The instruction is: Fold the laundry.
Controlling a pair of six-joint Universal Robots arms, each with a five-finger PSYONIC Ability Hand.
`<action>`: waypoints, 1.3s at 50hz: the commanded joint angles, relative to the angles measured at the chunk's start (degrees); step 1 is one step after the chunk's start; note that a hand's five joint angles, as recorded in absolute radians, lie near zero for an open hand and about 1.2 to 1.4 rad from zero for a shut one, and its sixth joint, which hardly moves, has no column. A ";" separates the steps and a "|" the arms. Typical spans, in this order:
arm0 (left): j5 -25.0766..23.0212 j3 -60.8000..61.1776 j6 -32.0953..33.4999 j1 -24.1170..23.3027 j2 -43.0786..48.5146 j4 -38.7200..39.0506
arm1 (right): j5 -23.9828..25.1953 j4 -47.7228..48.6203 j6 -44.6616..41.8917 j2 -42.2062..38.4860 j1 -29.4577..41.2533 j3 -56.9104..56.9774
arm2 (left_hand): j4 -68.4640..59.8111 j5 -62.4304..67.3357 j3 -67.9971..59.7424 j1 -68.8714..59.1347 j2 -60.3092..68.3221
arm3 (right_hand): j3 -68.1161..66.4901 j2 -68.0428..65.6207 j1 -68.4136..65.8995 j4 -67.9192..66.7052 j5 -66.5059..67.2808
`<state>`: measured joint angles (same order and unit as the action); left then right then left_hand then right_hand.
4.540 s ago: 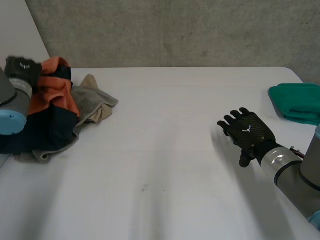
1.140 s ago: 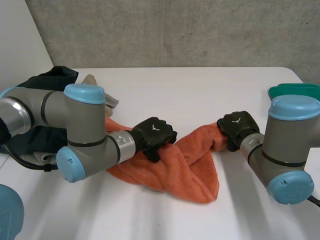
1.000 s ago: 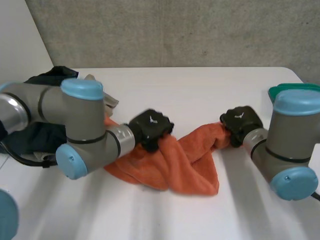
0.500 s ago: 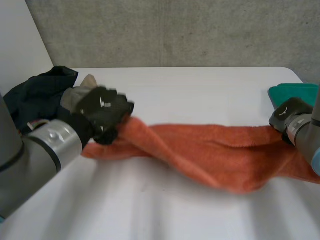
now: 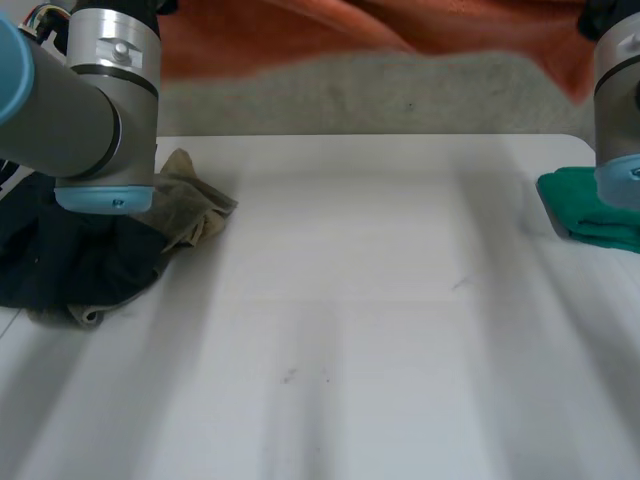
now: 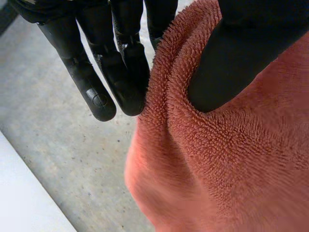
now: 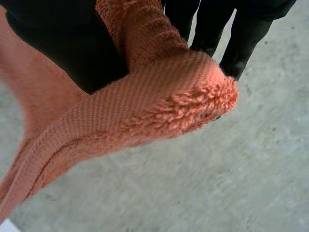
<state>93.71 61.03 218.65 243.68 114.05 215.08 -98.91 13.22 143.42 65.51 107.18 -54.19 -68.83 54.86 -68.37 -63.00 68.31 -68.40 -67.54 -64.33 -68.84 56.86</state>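
White table (image 5: pixel 350 300) before grey concrete wall (image 5: pixel 400 100) | left robot hand (image 6: pixel 241 48), right robot hand (image 7: pixel 58 43) both pinching orange towel (image 6: pixel 231 169)

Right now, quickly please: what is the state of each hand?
Left hand: shut, pinching the orange towel between thumb and fingers.
Right hand: shut on the same towel.

Nothing legible

I could read no text, label, brand, number or sign on the orange towel (image 6: pixel 231 159), on my left hand (image 6: pixel 120 63) or my right hand (image 7: pixel 58 43), on the bench (image 5: pixel 350 300), the green cloth (image 5: pixel 590 205) or the dark clothes pile (image 5: pixel 70 260).
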 commanded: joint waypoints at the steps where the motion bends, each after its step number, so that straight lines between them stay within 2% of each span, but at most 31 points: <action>1: -0.46 14.34 -1.11 -0.13 -1.11 -0.45 | 3.01 -5.92 -0.95 -1.34 -0.22 -2.32 | -11.17 15.14 -11.63 -17.00 11.69 | -11.60 -12.46 -15.67 -11.16 13.14; 8: -0.54 29.03 -1.82 -1.01 0.12 -0.45 | 5.13 -15.06 -1.12 -11.62 -0.40 -2.41 | -11.17 15.14 -11.63 -17.00 11.69 | -11.60 -12.46 -15.67 -11.16 13.14; 14: -0.19 35.64 -1.82 -3.12 1.09 -0.63 | 4.86 -18.93 -1.30 -18.39 -0.48 -1.88 | -8.68 12.65 -9.14 -14.51 9.20 | -11.60 -12.46 -15.67 -11.16 13.14; 20: -0.19 43.81 -1.12 -5.58 -1.88 -3.78 | 5.12 -18.93 -1.38 -19.19 -0.48 -3.98 | 13.49 -9.52 13.03 7.66 -12.97 | -11.60 -12.46 -15.67 -11.16 13.14; 22: -0.11 44.96 -1.29 -5.93 -3.56 -5.54 | 5.21 -18.84 -1.56 -19.01 -0.48 -5.39 | 17.38 -13.41 16.93 11.55 -16.86 | -11.60 -12.46 -15.67 -11.16 13.14; 27: 0.16 45.67 -1.56 -6.55 -8.66 -14.32 | 5.39 -18.58 -1.65 -18.40 -0.48 -7.76 | 29.15 -25.18 28.70 23.32 -28.63 | -11.60 -12.46 -15.67 -11.16 13.14; 28: 0.07 45.06 -1.56 -6.55 -10.32 -18.00 | 5.39 -18.58 -1.56 -18.31 -0.40 -8.03 | 33.67 -29.70 33.22 27.84 -33.15 | -11.60 -12.46 -15.67 -11.16 13.14; 34: -0.28 40.05 -1.73 -6.11 -13.76 -28.83 | 5.48 -17.53 -1.30 -15.59 -0.40 -12.06 | 48.34 -44.37 47.88 42.51 -47.82 | -11.60 -12.46 -15.67 -11.16 13.14; 39: -0.46 32.33 -1.82 -4.62 -13.15 -35.42 | 5.65 -16.03 -0.86 -13.57 -0.40 -15.58 | 49.87 -45.90 49.42 44.04 -49.35 | -11.60 -12.46 -15.67 -11.16 13.14; 42: -0.81 29.86 -1.73 -3.04 -11.75 -36.84 | 5.74 -15.51 -0.51 -12.60 -0.40 -17.17 | 49.20 -45.23 48.74 43.37 -48.68 | -11.60 -12.46 -15.67 -11.16 13.14; 45: -3.44 27.04 -1.56 -1.37 -6.92 -37.28 | 5.92 -15.33 -0.42 -12.24 -0.40 -17.87 | 47.35 -43.38 46.90 41.52 -46.83 | -11.60 -12.46 -15.67 -11.16 13.14; 50: -12.12 18.36 -0.77 0.13 1.24 -37.98 | 5.92 -15.33 -0.42 -12.16 -0.40 -18.40 | 43.47 -39.51 43.02 37.65 -42.96 | -11.60 -12.46 -15.67 -11.16 13.14; 52: -13.54 15.62 -0.50 0.66 4.06 -38.25 | 5.92 -15.33 -0.42 -12.16 -0.48 -18.84 | 43.47 -39.51 43.02 37.65 -42.96 | -11.60 -12.46 -15.67 -11.16 13.14; 57: -14.61 4.65 1.95 3.20 12.85 -41.75 | 5.92 -15.24 -0.42 -12.24 -0.40 -20.51 | 43.64 -39.67 43.19 37.81 -43.12 | -11.60 -12.46 -15.67 -11.16 13.14; 65: -14.52 -6.79 6.00 4.70 22.08 -45.80 | 6.62 -14.19 -0.42 -12.24 -0.40 -22.71 | 43.81 -39.84 43.36 37.98 -43.29 | -11.60 -12.46 -15.67 -11.16 13.14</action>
<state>78.71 62.44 221.89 247.30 129.25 172.44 -92.78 -1.78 143.00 53.28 106.78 -75.40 -20.94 11.31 -20.88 -20.21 20.82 -68.40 -67.54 -64.33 -68.85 57.16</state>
